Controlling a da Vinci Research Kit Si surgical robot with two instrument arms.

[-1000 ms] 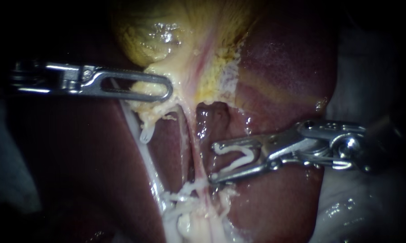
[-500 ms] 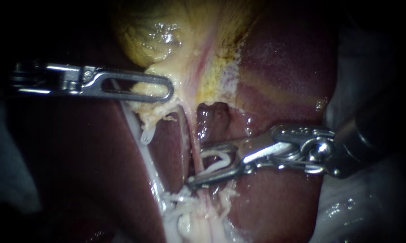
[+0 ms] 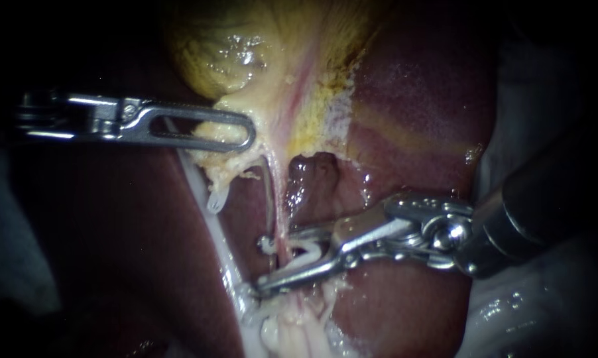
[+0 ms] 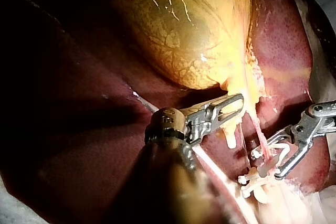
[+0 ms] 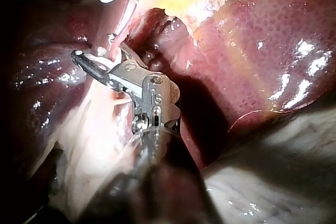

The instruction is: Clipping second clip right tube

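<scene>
Steel-jawed right instrument (image 3: 276, 262) moved fwd: jaws, apart w/ white open clip (image 3: 307, 250) held between, now straddle thin pink right tube (image 3: 281, 215); judged ready to squeeze. Left instrument (image 3: 244, 132) clamps yellow gallbladder neck (image 3: 267, 124).

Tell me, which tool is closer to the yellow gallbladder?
Left. The left tool grips the gallbladder's lower edge; the right tool holds a white clip farther away, at the pink tube.

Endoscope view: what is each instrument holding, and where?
Left instrument: jaws shut on the gallbladder at its pale lower end. Right instrument: a white clip sits between its jaws, astride the right tube.
</scene>
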